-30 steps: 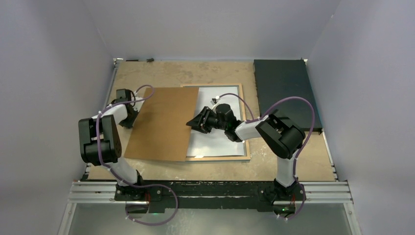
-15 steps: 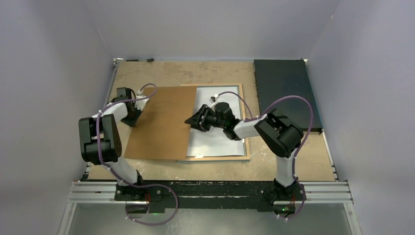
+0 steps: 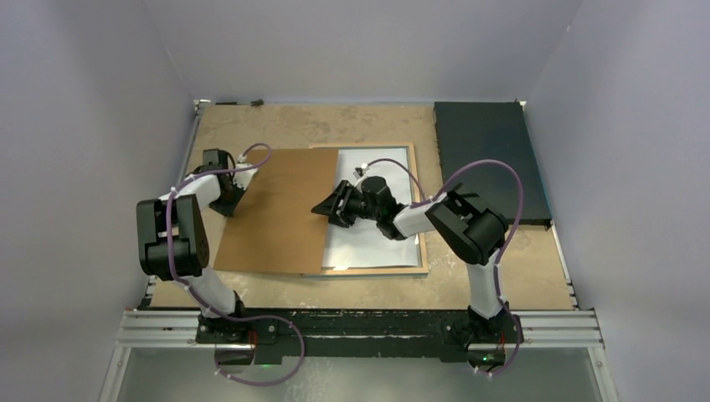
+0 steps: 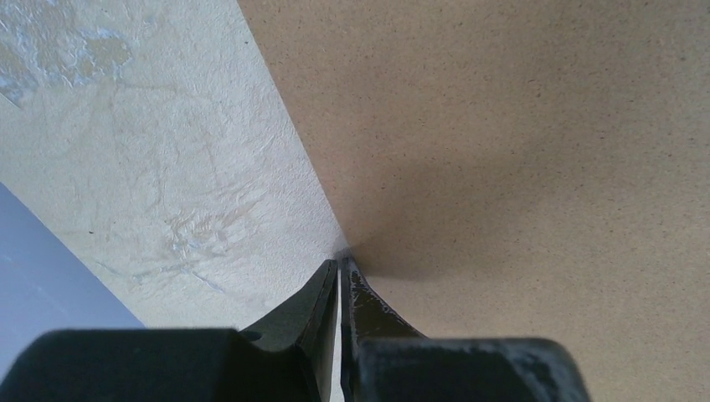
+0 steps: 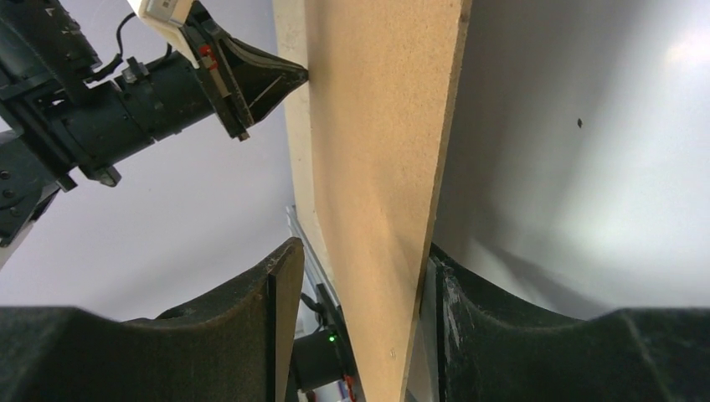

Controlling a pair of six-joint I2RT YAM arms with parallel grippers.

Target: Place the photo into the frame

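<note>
- Brown flat backing board (image 3: 276, 209) lies askew on the sandy chipboard table (image 3: 335, 126). Its right edge overlaps the left side of the thin tan-rimmed frame (image 3: 377, 270).
- White side up, the rectangular paper photo (image 3: 368, 251) sits inside that frame, within its rim.
- Left gripper (image 4: 342, 264) has its fingers pressed together, tips at the board's left edge.
- Right gripper (image 5: 362, 251) has its jaws apart, with the board's right edge between them.
- Dark rectangular mat (image 3: 490, 159) fills the far right corner, apart from the frame.
- Bare tabletop shows beyond the board's far edge and along the near side of board and frame.
</note>
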